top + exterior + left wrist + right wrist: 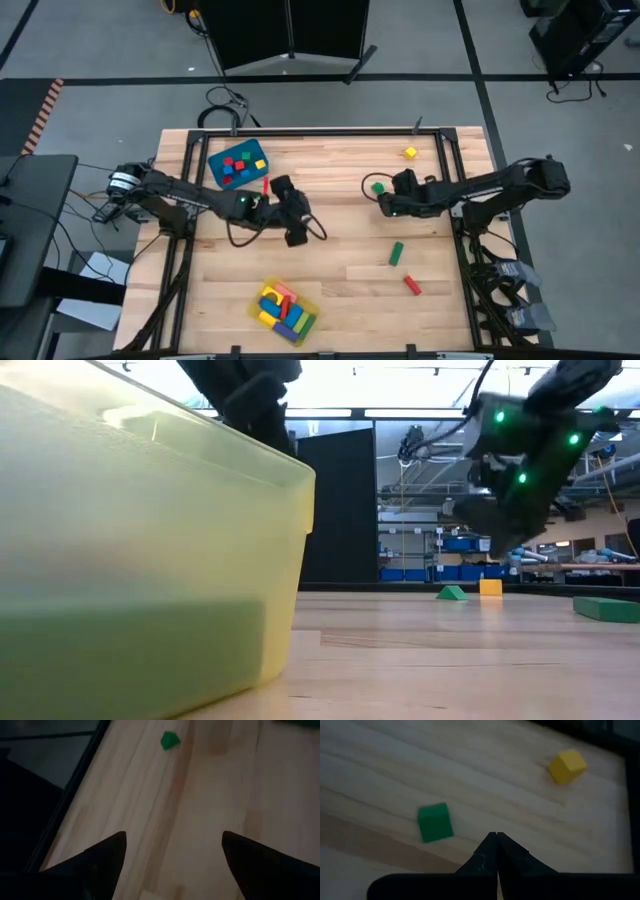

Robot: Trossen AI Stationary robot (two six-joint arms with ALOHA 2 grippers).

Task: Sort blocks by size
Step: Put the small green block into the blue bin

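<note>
**Step in hand: picking the next small cube.**
Your right gripper (pixel 496 851) hovered, fingers pressed together, just beside the green triangular block, with the yellow cube (pixel 567 766) farther off; spread them first. Your left gripper (pixel 172 852) was spread, empty.

The high view looked straight down on the whole table (pixel 330 280). The low one sat at tabletop level, hard against the yellow tray (pixel 150 560). Both wrist views looked down close on bare wood, sharing the green triangular block
</note>
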